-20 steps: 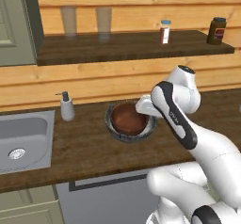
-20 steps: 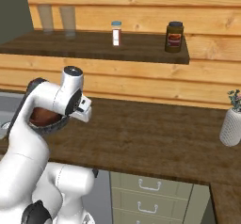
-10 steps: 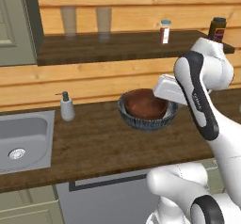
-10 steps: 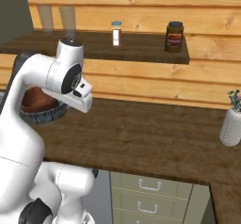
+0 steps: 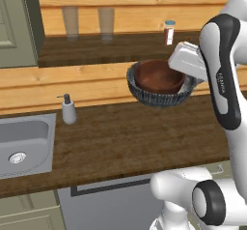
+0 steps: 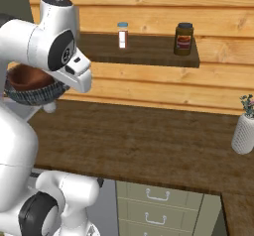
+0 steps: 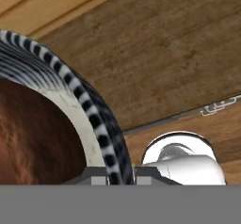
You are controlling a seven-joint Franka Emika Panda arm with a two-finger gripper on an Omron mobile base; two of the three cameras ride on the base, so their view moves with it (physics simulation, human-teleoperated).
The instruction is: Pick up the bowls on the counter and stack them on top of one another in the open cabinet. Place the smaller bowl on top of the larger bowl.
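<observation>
Reddish-brown and glossy, the smaller smooth round bowl (image 5: 159, 77) sits nested inside the wide, ribbed, dark grey-blue larger bowl (image 5: 157, 97), and the pair hangs in the air above the long dark brown wood-grain counter (image 5: 125, 142), touching nothing below. In the left base view the stack floats mostly below the front edge of the dark brown wooden shelf of the open cabinet (image 5: 111, 50), not on it. The white arm's two-finger gripper (image 7: 121, 178) is clamped on the right rim of the larger bowl: in the hand view the striped rim runs down between the two dark finger tips (image 7: 96, 180), one inside against the pale speckled wall and one outside. How the reddish bowl rests within is partly hidden there, so it is probably loose inside, not pinched itself.

On the shelf stand two pale translucent tumblers (image 5: 70, 21) at the left, a small white-labelled shaker with a blue cap (image 5: 169, 32) near the bowls, and, in the right base view, a dark brown jar with a red label (image 6: 183, 39) at the shelf's right end. The grey-green panelled cabinet door (image 5: 17, 23) stands at the left. On the counter a small grey soap dispenser (image 5: 68, 110) stands just beside the inset grey steel sink (image 5: 24, 144). A white ribbed vase with small flowers (image 6: 244, 131) stands at the counter's far right.
</observation>
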